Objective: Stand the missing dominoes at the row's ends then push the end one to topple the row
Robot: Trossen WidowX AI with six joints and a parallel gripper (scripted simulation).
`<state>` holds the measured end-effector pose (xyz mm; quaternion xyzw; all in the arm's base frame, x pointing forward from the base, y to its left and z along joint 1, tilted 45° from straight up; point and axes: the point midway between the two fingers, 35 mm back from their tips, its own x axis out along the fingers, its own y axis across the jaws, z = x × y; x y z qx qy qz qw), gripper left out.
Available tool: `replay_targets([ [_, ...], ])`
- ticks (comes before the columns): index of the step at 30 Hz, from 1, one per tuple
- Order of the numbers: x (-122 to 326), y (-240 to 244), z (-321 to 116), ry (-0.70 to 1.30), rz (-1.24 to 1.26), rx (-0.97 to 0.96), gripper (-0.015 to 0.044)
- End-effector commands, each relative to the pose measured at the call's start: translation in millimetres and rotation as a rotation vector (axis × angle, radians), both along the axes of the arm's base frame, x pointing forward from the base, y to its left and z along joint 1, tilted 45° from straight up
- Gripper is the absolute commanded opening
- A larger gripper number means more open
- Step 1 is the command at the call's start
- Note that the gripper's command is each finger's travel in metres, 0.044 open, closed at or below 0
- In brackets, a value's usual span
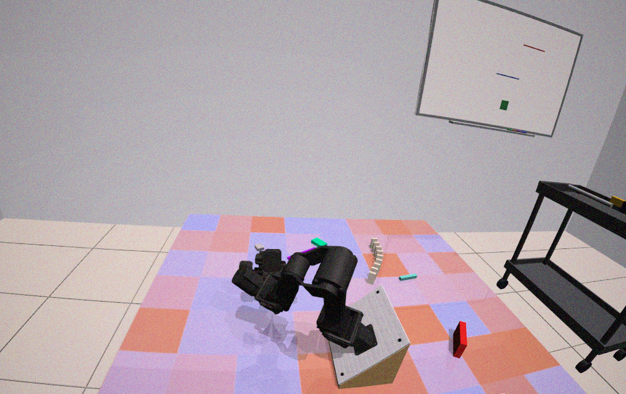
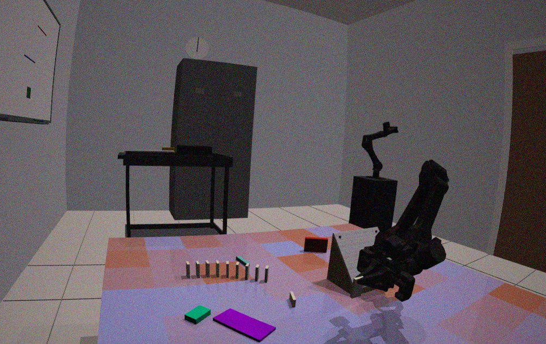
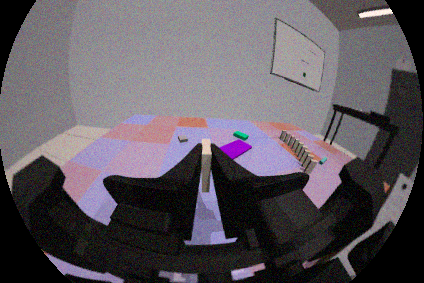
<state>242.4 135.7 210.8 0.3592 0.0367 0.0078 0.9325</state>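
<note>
Several cream dominoes (image 1: 379, 254) (image 2: 227, 269) (image 3: 298, 149) stand upright in a gently curved row, right of the arm in the top view. My gripper (image 2: 359, 280) (image 3: 206, 147) is shut on another cream domino (image 2: 357, 278) (image 3: 206, 166), which sticks out between the fingertips, raised above the mat and away from the row. In the top view the fingertips are hidden by the arm. A loose domino (image 2: 292, 299) rests on the mat between the row's near end and my gripper. It is hidden in the top view and not visible in the wrist view.
A purple slab (image 2: 244, 324) (image 3: 236, 149) and a green block (image 1: 318, 242) (image 2: 197, 314) (image 3: 241, 135) lie left of the row. A teal stick (image 1: 408, 277) (image 2: 242, 260) lies right of it. A small grey block (image 1: 258, 246) (image 3: 183, 139), a red block (image 1: 461, 339) (image 2: 315, 244) and the arm's wedge base (image 1: 384, 315) are also present.
</note>
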Motion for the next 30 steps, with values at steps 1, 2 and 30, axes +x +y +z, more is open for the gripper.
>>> replay_targets([
  [1, -6, -6, -2, -0.024, -0.026, 0.055, 0.002],
  [2, -6, -6, -2, -0.024, -0.026, 0.055, 0.002],
  [30, -2, 10, -12, -0.023, -0.025, 0.056, 0.002],
])
